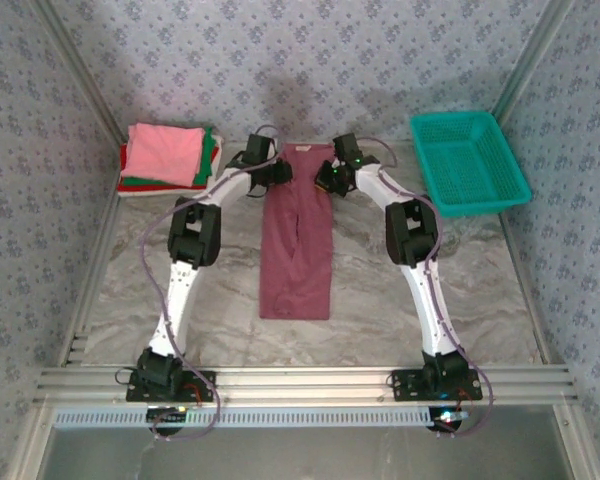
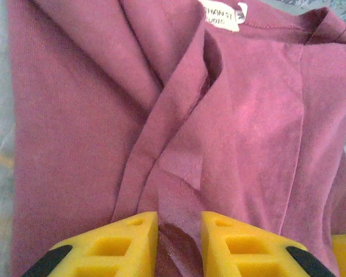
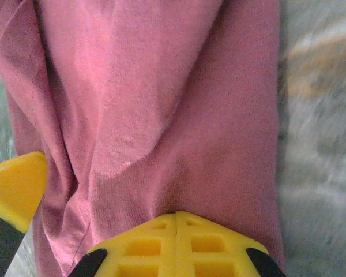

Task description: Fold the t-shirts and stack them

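The maroon t-shirt (image 1: 296, 250) lies as a long narrow strip down the middle of the table, its collar end far from the arm bases. Both grippers are at that far end. My left gripper (image 1: 280, 172) is on the left edge; in the left wrist view (image 2: 179, 231) its yellow fingers (image 2: 124, 242) are part open over the maroon cloth, below the white neck label (image 2: 222, 14). My right gripper (image 1: 325, 178) is on the right edge; in the right wrist view (image 3: 176, 214) its fingers press together with cloth puckered into their tips. Folded t-shirts (image 1: 165, 158), pink on top, are stacked at the back left.
A teal mesh basket (image 1: 468, 160) stands at the back right. Patterned walls and metal rails close in the marble table (image 1: 460, 290) on three sides. Bare tabletop lies on both sides of the maroon strip.
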